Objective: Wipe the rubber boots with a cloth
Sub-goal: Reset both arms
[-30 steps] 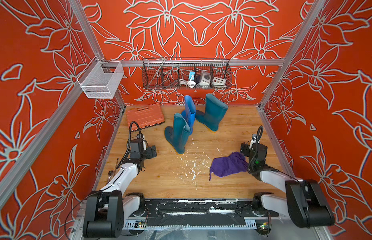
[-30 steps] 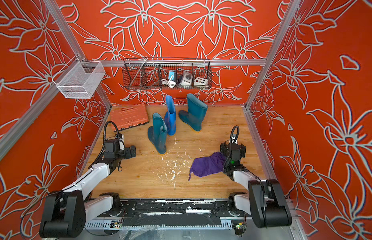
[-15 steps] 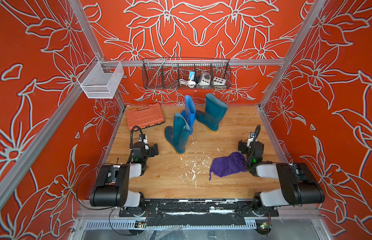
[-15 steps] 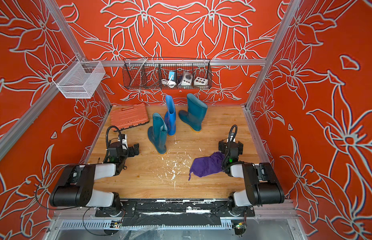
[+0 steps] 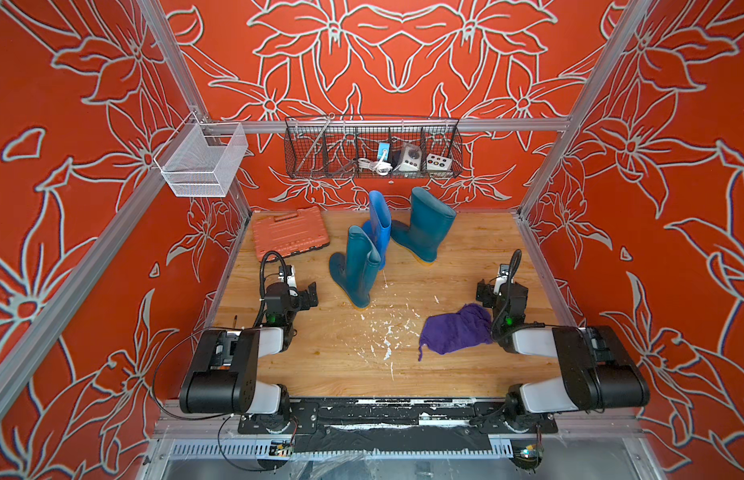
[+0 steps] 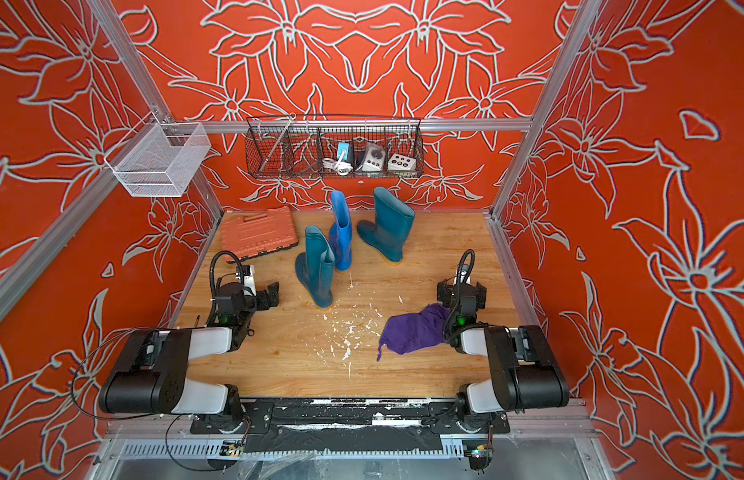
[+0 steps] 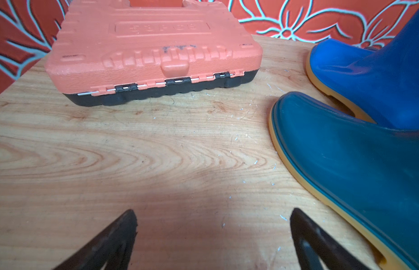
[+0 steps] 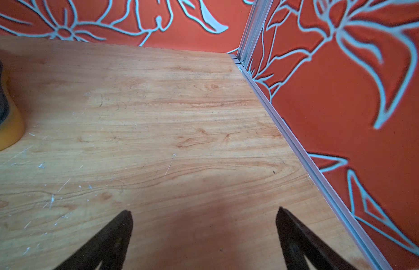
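Arm posture is the one change to note. Compared with a second ago, both arms have folded back toward their bases with the elbows drawn in. Both claws sit roughly where they were over the table [image 5: 341, 361]. The boots, the cloth and the tool case have not shifted.

Check the left claw [image 5: 311, 292] first. Its jaws stand wide and empty, low over bare wood at the left. The left wrist view shows it facing the orange tool case [image 7: 152, 46], with the toe of the near teal boot [image 7: 356, 163] close on its right and the blue boot [image 7: 367, 77] beyond that.

Check the right claw [image 5: 501, 287] next. Its jaws also stand wide and empty, and the right wrist view shows only bare wood between the fingertips.

Locate the cloth [image 5: 455, 330] at the near right of the table, crumpled. In both top views its right edge meets the right arm's wrist. It lies behind the fingers, not between them, and contact cannot be confirmed.

Locate the rubber boots [image 6: 320, 266] upright at the far middle. The near teal and blue boots stand close together, and whether they touch cannot be told. The far teal boot [image 5: 428, 224] stands apart to the right.

Treat wiping as not under way: neither claw holds the cloth and no boot is steadied. The folded posture reads as a rest pose. Expect to bring the right claw back over the cloth and close on it before any boot can be wiped.
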Controlling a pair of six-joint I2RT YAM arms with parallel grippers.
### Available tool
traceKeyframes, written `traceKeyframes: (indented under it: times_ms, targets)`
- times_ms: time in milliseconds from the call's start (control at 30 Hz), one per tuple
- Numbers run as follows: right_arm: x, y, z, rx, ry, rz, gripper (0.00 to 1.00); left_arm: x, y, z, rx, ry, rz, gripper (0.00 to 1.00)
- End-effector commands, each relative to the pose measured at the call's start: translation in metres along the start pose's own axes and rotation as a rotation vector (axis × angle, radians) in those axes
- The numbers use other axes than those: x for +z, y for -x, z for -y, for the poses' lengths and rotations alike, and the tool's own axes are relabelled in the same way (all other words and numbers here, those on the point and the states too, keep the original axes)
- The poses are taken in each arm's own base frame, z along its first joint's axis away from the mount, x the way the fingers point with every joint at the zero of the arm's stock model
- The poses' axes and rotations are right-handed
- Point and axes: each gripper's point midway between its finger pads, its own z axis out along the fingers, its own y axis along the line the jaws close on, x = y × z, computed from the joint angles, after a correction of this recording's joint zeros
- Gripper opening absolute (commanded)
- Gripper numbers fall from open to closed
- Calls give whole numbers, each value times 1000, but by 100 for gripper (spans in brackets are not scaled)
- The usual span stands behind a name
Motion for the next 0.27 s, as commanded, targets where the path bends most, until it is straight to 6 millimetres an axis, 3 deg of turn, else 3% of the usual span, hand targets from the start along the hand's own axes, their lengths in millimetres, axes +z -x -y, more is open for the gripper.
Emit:
traceKeyframes:
  times_ms: [0,233]
  targets:
    - [1,12,0,-7,3,28,98,-1,11,3,19,-14,38,100]
    - [1,12,0,-7,3,28,98,1,10,4,28,-5,32,100]
